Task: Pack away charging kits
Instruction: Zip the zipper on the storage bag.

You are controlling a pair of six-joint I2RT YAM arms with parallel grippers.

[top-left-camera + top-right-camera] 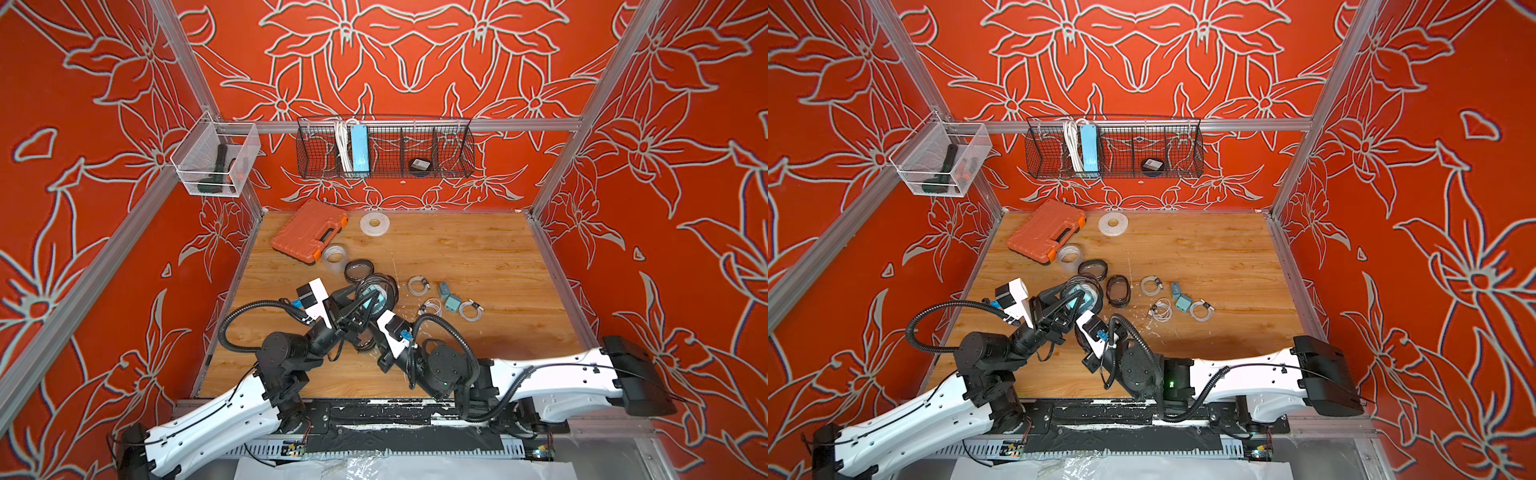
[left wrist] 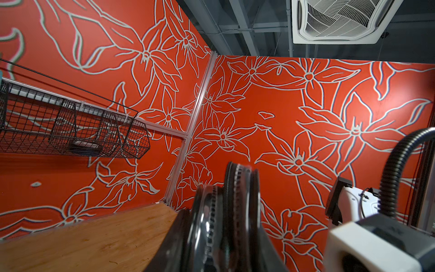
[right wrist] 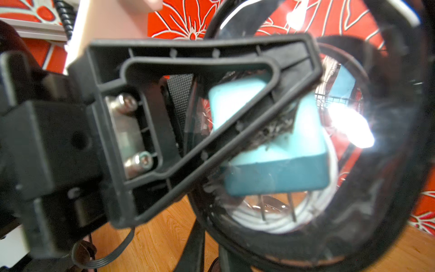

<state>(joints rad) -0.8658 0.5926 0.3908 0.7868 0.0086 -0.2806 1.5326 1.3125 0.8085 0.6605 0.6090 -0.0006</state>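
- Right wrist view: the pouch (image 3: 294,245), oval, black-rimmed and clear-faced, stands on edge over the near bench (image 1: 478,249). Inside it a teal plug (image 3: 277,172) sits above a coiled white cable (image 3: 254,221).
- The left gripper (image 1: 371,297) is clamped on the pouch. Whether the right gripper (image 3: 209,240) grasps anything, I cannot tell.
- Farther out, spare pouches (image 1: 1093,268) (image 1: 1118,291) lie flat. Loose plugs (image 1: 444,288) (image 1: 451,302) sit among loose cables (image 1: 417,285) (image 1: 432,307) (image 1: 470,310).
- On the far wall, a wire basket (image 1: 457,166) holds a blue power strip (image 1: 358,147) and, in another compartment, a dark round thing (image 1: 420,165).
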